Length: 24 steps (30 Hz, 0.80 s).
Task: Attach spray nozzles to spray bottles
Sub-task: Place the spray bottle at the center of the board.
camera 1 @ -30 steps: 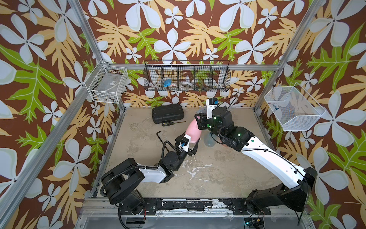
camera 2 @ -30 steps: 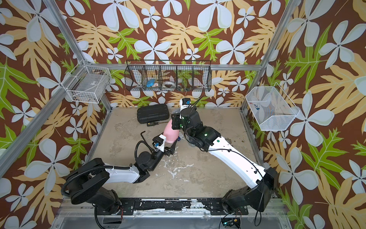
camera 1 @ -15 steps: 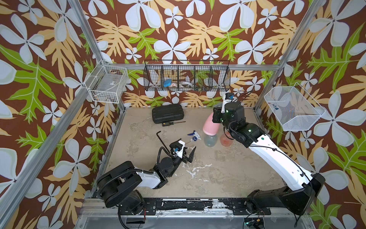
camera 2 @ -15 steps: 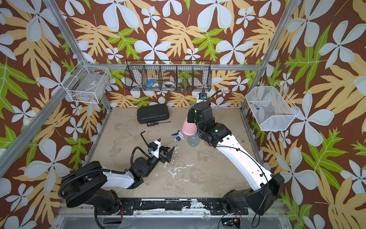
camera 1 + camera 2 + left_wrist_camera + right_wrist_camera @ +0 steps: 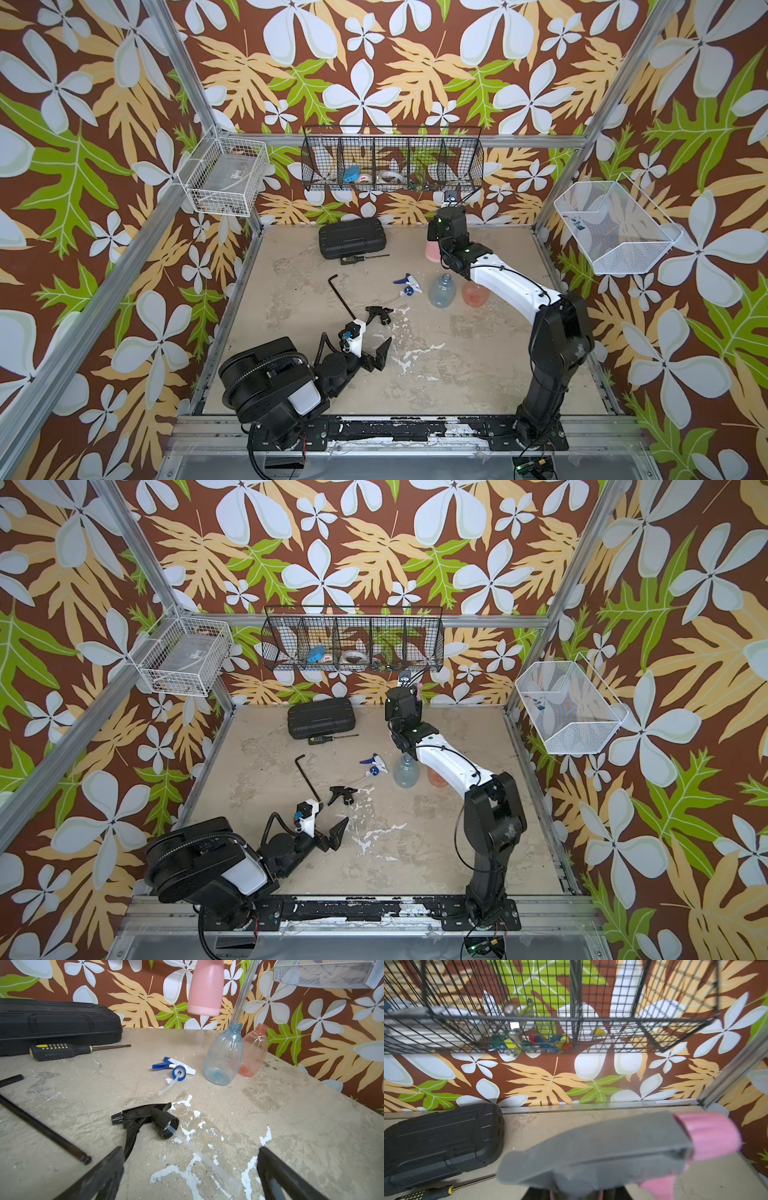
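My right gripper (image 5: pixel 577 1193) is shut on the pink and grey spray nozzle (image 5: pixel 612 1147), which sits on the pink bottle (image 5: pixel 205 991). That bottle (image 5: pixel 432 251) hangs just above the table near the back wall. The clear bluish bottle (image 5: pixel 442 291) and the orange bottle (image 5: pixel 473 295) stand side by side with open necks, the orange one partly behind my right arm. The white and blue nozzle (image 5: pixel 407 284) lies left of them. The black nozzle (image 5: pixel 145 1118) lies just ahead of my left gripper (image 5: pixel 190 1152), which is open and empty near the front left (image 5: pixel 374 337).
A black ribbed case (image 5: pixel 351 239) and a screwdriver (image 5: pixel 361 258) lie at the back left. A black hex key (image 5: pixel 343 297) lies left of the black nozzle. A black wire basket (image 5: pixel 392 164) hangs on the back wall, and white baskets (image 5: pixel 224 176) (image 5: pixel 615 226) on both sides.
My left gripper let go of the pink bottle, opened wide and drew back toward the front. My right arm carried the pink bottle, nozzle on, away to the back.
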{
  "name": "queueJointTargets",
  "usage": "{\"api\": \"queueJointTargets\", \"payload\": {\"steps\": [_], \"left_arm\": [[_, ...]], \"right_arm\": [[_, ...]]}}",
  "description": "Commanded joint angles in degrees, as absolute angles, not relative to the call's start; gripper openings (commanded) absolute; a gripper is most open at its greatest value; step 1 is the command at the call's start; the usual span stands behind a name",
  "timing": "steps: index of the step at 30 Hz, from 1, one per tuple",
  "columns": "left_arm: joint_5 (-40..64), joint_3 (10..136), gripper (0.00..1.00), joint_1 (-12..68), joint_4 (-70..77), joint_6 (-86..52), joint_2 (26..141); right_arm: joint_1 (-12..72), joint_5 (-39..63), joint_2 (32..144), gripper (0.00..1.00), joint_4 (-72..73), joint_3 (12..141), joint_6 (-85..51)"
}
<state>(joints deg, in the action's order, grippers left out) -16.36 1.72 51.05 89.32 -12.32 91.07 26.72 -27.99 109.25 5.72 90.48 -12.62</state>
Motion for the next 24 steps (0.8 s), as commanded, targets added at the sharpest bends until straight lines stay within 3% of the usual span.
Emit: {"api": "queueJointTargets", "payload": {"steps": [1,7,13,18,24], "left_arm": [[-14.3,3.3,1.0,50.9,99.2,-14.1,89.9],[-16.2,5.7,1.0,50.9,90.2,-13.9,87.3],[-16.6,5.9,1.0,51.0,91.5,-13.4,88.4],[-16.6,5.8,1.0,50.9,91.7,-12.8,88.7],[-17.1,8.9,1.0,50.9,82.1,-12.9,86.5]], "right_arm": [[25.5,-27.4,113.3,0.0,12.5,92.7,-11.7],[25.4,-26.1,118.8,0.0,19.4,92.0,-10.7],[25.0,-23.6,119.1,0.0,26.1,86.5,-11.1],[25.0,-22.3,120.0,0.0,27.2,85.6,-11.6],[24.9,-22.0,120.9,0.0,28.3,84.3,-11.5]]}}
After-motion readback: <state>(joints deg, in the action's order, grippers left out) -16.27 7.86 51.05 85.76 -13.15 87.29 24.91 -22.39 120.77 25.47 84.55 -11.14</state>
